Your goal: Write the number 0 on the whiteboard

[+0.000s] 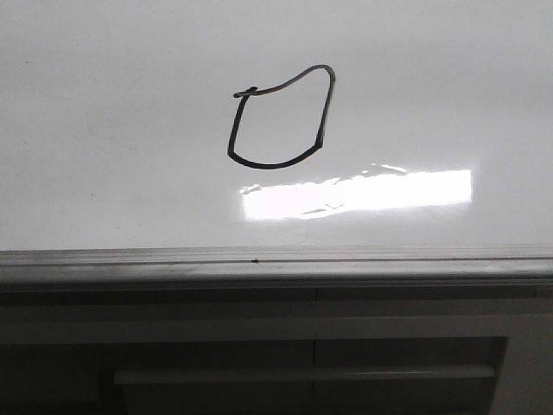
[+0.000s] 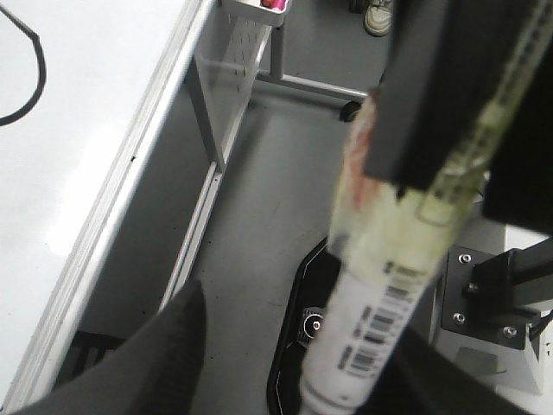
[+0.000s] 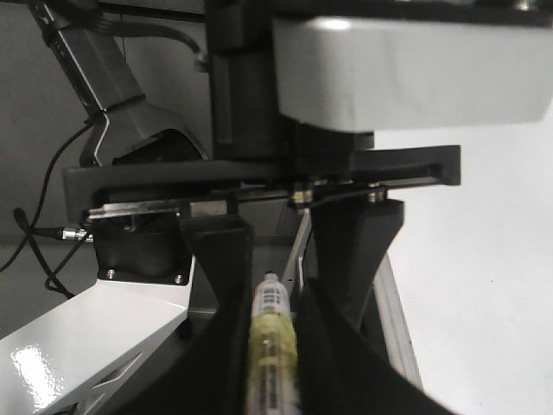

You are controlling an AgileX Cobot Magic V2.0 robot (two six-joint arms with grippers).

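The number 0 (image 1: pixel 234 125) is a closed, lopsided black loop on the whiteboard (image 1: pixel 130 173); part of its line (image 2: pixel 41 69) also shows in the left wrist view. Neither gripper appears in the front view. My right gripper (image 3: pixel 272 337) is shut on a marker (image 3: pixel 270 311) wrapped in yellowish tape, held off the board's near edge. The marker's barcoded end (image 2: pixel 371 337) reaches between the wide-apart fingers of my open left gripper (image 2: pixel 298 346), close beside one finger (image 2: pixel 164 363)'s opposite partner. The left gripper's fingers (image 3: pixel 216 251) flank the marker's end.
A bright glare patch (image 1: pixel 363 192) lies just below the loop. The board's grey frame (image 1: pixel 276 259) borders a dark panelled surface (image 1: pixel 259 346). Grey floor (image 2: pixel 259 216), rack legs (image 2: pixel 207 112) and a white robot base (image 3: pixel 86 337) lie beside the board.
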